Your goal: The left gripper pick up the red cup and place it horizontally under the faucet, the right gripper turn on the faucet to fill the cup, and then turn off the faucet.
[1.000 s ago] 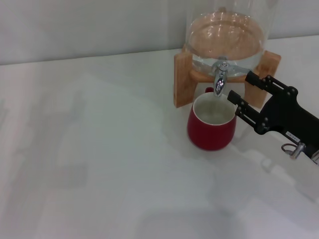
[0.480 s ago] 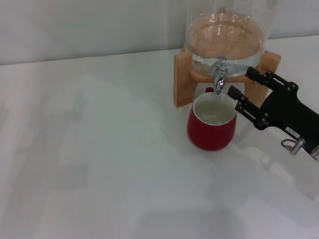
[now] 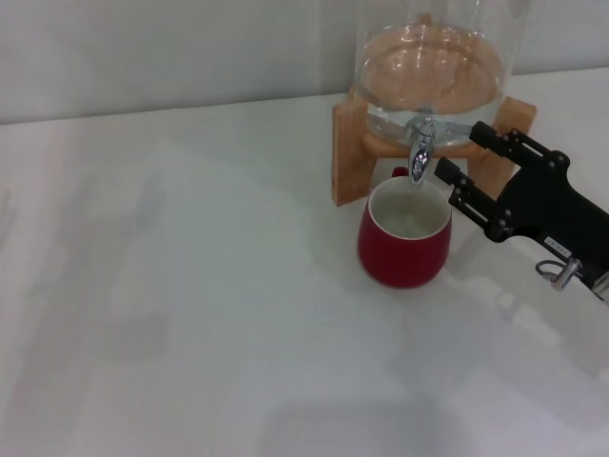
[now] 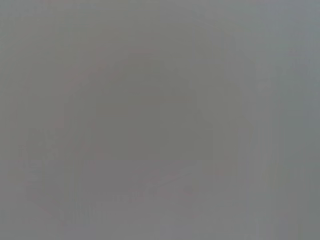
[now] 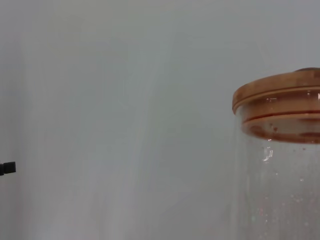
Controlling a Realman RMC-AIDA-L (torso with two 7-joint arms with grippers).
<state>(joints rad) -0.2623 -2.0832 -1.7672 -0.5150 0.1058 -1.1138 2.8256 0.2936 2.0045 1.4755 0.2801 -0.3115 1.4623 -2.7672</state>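
The red cup (image 3: 403,241) stands upright on the white table, its cream inside facing up, right under the spout of the chrome faucet (image 3: 420,152). The faucet sits on a clear glass jar (image 3: 438,67) in a wooden stand (image 3: 349,150). My right gripper (image 3: 461,151), all black, is open just right of the faucet, one finger near the lever's height and the other by the cup's rim, touching neither. My left gripper is out of view; the left wrist view shows only flat grey.
The white table (image 3: 190,305) stretches to the left and front of the cup. A pale wall runs behind the jar. The right wrist view shows the jar's wooden lid (image 5: 280,97) and glass wall (image 5: 280,195).
My right gripper has moved slightly farther back and up, closer to the faucet. The cup and the jar have not moved.
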